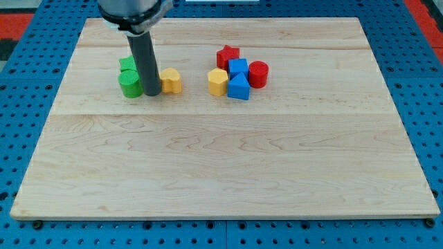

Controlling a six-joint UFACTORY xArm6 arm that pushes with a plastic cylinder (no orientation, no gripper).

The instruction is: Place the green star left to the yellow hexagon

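Blocks on worktop point(221, 173): two green point(129, 84), two yellow point(217, 81), two blue point(238, 87), two red point(258, 73); my tip point(152, 93) stands between green and yellow blocks; no jaws fitted.

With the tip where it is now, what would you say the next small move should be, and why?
Probably slide my tip back toward the view's bottom, to begin circling round to the left of the green star. The tip now stands on the star's right, close beside a yellow block, so from here it cannot push the star rightward toward the yellow hexagon.

Green star point(127, 65), yellow hexagon point(217, 81)
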